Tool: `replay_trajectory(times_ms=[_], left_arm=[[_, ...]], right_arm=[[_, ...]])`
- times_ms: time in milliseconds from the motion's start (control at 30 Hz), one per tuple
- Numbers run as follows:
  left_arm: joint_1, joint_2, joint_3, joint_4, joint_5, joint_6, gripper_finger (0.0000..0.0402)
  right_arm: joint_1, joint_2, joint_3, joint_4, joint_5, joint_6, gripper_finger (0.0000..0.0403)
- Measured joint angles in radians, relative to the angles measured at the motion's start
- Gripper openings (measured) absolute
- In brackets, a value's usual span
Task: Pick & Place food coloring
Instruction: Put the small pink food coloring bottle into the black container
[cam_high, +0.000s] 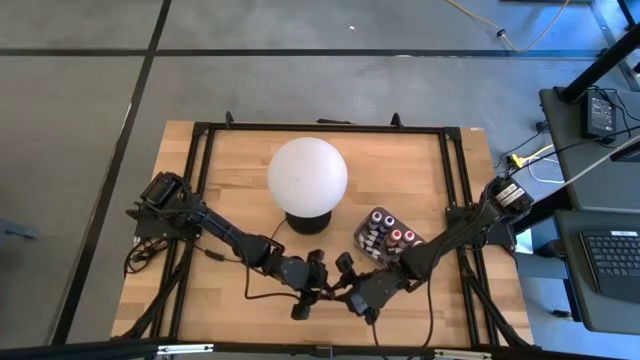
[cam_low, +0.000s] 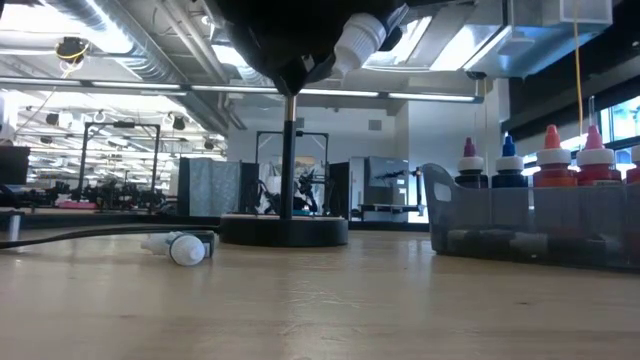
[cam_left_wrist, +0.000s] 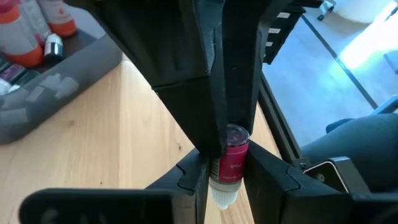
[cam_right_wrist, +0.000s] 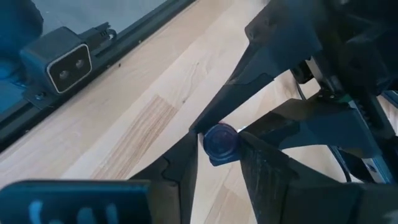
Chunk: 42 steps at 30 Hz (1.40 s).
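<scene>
A tiny food coloring bottle (cam_left_wrist: 231, 163) with a magenta label, a white pointed cap and a dark bluish base (cam_right_wrist: 219, 143) sits between both grippers near the table's front middle. It is lifted above the table in the low view (cam_low: 358, 40). My left gripper (cam_high: 316, 284) and my right gripper (cam_high: 348, 288) face each other, both shut on it. Several more bottles (cam_low: 550, 160) stand upright in the dark translucent tray (cam_high: 386, 238). One more bottle (cam_low: 185, 248) lies on its side on the table. My left gripper pinches the bottle's cap end (cam_left_wrist: 225, 182) between its two fingers, one on each side. The bottle lies along the fingers with its white tip toward the wrist, clear of the table. My right gripper pinches the bottle's base end (cam_right_wrist: 219, 149) between its two fingers, coming from the opposite side. The round base faces its wrist. The bottle is lifted clear.
The big white globe lamp (cam_high: 307, 175) stands on its dark base (cam_low: 285, 232) behind the grippers at the table's middle. The tray is to its right. A black frame (cam_high: 200, 200) runs around the wooden table top.
</scene>
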Motion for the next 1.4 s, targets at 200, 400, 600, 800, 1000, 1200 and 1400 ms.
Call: replay_trajectory(times_ms=[200,400,600,800,1000,1200,1400], left_arm=[[0.003,0.0,0.0,0.033,0.02,0.017,0.0073],[0.004,0.0,0.0,0.036,0.02,0.031,0.008],[0.01,-0.002,0.006,0.078,-0.008,0.032,0.0076],[0.012,-0.003,0.006,0.12,-0.009,0.072,0.0083],[0.023,-0.002,0.004,0.16,-0.005,0.075,0.0085],[0.02,-0.002,0.004,0.257,0.004,0.158,0.0085],[0.019,-0.002,0.003,0.259,0.004,0.19,0.0086]], right_arm=[[0.001,-0.002,0.0,0.005,-0.001,0.0,0.0121],[0.001,-0.002,0.029,-0.042,-0.001,0.015,0.0122],[0.031,-0.007,0.21,-0.376,0.008,0.208,0.0122],[0.063,-0.007,0.295,-0.656,-0.005,0.584,0.0122],[0.107,-0.01,0.29,-0.727,0.045,0.769,0.0122],[0.129,-0.01,0.205,-0.692,0.034,0.919,0.0122],[0.127,-0.01,0.118,-0.607,0.207,1.019,0.0145]])
